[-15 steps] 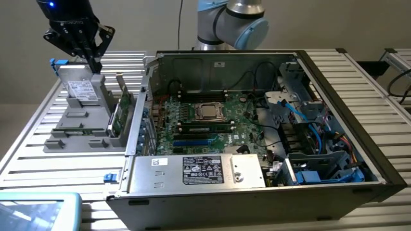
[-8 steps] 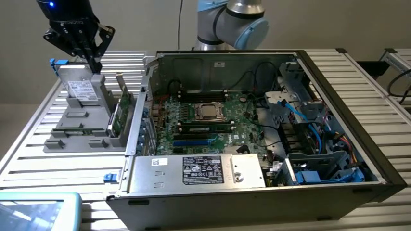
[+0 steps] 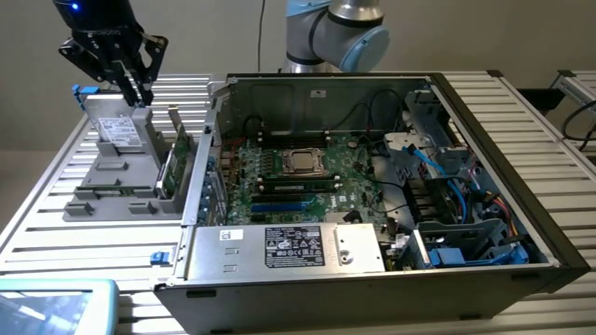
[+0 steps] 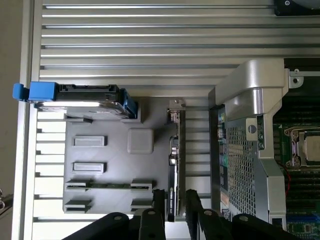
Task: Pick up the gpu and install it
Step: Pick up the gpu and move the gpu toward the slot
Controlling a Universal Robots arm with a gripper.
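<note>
The gpu (image 3: 175,164) stands on edge in a slot of the grey holder (image 3: 112,188), left of the open PC case in the exterior view; its green board faces the case. In the wrist view the gpu (image 4: 175,165) is a thin dark strip seen edge-on from above. My gripper (image 3: 138,96) hangs well above the holder and touches nothing. In the wrist view the gripper (image 4: 175,207) is open, with its two black fingers (image 4: 159,202) on either side of the card's line, and it holds nothing.
A grey hard drive (image 3: 119,132) with blue tabs stands in the same holder (image 4: 115,170). The open PC case (image 3: 503,160) holds the green motherboard (image 3: 298,174), cables and a power supply (image 3: 289,248). The table's slatted top (image 4: 150,35) surrounds them.
</note>
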